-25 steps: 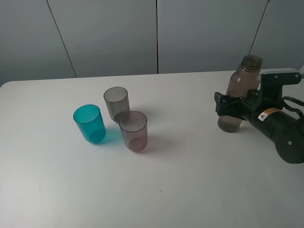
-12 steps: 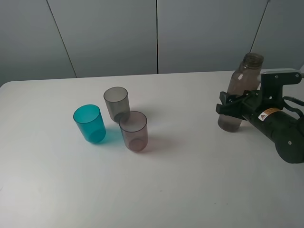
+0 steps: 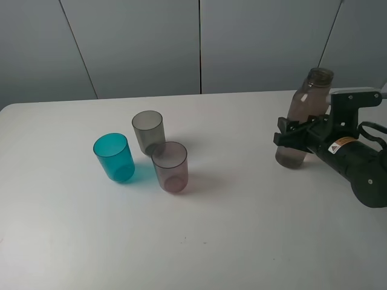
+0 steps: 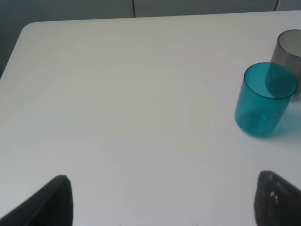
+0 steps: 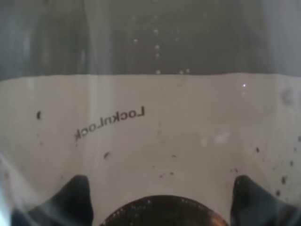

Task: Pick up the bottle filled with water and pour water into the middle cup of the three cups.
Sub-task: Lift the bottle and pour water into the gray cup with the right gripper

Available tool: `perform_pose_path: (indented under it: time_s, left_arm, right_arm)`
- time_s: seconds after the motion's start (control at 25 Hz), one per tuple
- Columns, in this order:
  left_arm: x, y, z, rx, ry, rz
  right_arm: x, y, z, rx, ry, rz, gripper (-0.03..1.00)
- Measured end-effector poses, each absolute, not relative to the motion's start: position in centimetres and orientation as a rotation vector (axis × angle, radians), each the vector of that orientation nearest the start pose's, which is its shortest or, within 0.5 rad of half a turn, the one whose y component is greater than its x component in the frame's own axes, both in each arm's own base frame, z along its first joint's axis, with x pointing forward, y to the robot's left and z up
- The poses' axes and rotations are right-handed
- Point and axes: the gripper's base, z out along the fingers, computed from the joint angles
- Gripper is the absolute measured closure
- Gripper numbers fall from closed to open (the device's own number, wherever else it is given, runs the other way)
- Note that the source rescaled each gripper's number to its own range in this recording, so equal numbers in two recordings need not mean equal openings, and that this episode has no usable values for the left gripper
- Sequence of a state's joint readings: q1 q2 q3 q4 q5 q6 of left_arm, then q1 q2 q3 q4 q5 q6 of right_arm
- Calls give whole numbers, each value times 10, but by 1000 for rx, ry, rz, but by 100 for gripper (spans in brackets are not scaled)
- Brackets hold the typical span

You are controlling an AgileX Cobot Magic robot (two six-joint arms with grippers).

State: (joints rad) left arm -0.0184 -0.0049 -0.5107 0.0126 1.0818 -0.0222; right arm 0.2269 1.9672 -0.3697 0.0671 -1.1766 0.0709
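Note:
The bottle (image 3: pixel 307 99), tall, brownish-pink and uncapped, stands upright at the right of the table. My right gripper (image 3: pixel 292 136) is shut on the bottle's lower half. In the right wrist view the bottle (image 5: pixel 155 117) fills the picture, water line and bubbles showing. The three cups stand close together left of centre: teal (image 3: pixel 113 157), the smoky grey middle cup (image 3: pixel 148 131) behind, and pinkish-mauve (image 3: pixel 170 167) in front. My left gripper (image 4: pixel 160 202) is open over bare table, well short of the teal cup (image 4: pixel 264 100) and the grey cup (image 4: pixel 288 49).
The white table (image 3: pixel 242 229) ends at a grey panelled wall behind. A wide stretch of tabletop lies between the cups and the bottle. The table's rounded far left corner (image 4: pixel 28 28) shows in the left wrist view.
My right gripper's jaws have closed on the bottle, which has shifted very slightly. The cups have not moved.

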Motion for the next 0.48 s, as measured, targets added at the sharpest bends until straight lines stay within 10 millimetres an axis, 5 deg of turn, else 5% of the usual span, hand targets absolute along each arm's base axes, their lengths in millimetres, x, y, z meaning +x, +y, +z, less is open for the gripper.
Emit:
perform_pose_path:
  time_s: [0.16, 0.48]
  left_arm:
    - [-8, 1, 278, -5, 2050, -10]
    - [-8, 1, 278, -5, 2050, -10]
  right_arm:
    - [267, 56, 113, -75, 1831, 173, 96]
    - [306, 70, 167, -136, 1822, 206, 96]
